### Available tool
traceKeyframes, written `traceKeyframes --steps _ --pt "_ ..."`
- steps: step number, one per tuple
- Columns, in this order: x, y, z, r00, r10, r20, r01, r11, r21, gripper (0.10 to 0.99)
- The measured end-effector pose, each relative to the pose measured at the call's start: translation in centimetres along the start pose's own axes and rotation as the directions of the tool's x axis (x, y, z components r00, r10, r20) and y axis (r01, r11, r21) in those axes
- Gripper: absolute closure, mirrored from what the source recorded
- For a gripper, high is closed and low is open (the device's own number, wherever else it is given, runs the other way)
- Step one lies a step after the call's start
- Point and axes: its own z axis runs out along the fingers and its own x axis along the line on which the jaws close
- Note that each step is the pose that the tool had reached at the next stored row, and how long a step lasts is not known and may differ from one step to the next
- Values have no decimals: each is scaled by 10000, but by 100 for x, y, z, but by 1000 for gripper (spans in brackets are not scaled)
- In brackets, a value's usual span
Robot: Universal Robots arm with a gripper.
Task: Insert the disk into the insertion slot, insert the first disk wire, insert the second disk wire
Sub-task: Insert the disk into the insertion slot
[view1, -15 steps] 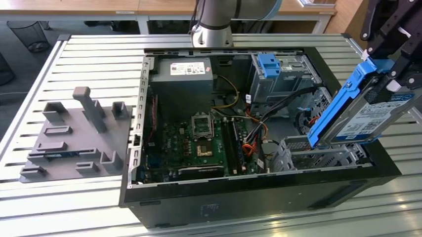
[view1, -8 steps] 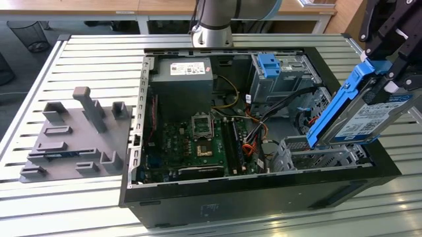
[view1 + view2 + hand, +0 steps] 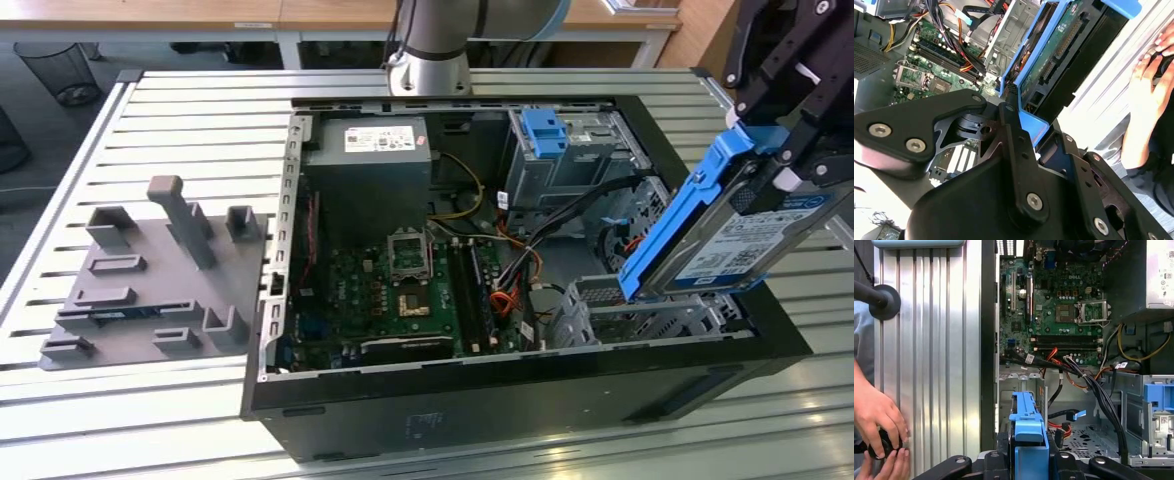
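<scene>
My claw (image 3: pixel 785 160) is pinched on the disk (image 3: pixel 727 235), clamped on the upper end of its blue carrier. The drive hangs from me on a slant at the edge of the open case (image 3: pixel 534 395) on the exterior view's right. In the first wrist view the carrier (image 3: pixel 1028 415) sits squarely between my jaws. The disk's lower end is just above the insertion slot (image 3: pixel 667 318), the low perforated cage in the near corner of the case. I cannot tell whether it touches the cage rim yet.

I judge the step in hand to be seating the disk, and it is not in. To do it well, I think the drive's slant must match the line of the cage opening, with the carrier's sides square to the cage walls, so that nothing jams. The dark cables (image 3: pixel 587 205) running from the tall bay (image 3: pixel 547 135) with the blue latch lie near the cage and could snag. A person's hand (image 3: pixel 876 415) rests on the slatted table (image 3: pixel 929 340) beside the case, apart from me.
</scene>
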Motion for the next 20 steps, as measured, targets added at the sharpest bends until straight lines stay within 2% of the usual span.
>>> traceKeyframes --steps 13,20 --pt "-13 35 75 10000 3 -1 -3 10000 46 718" --pt "-86 54 109 10000 21 0 -21 10000 48 718"
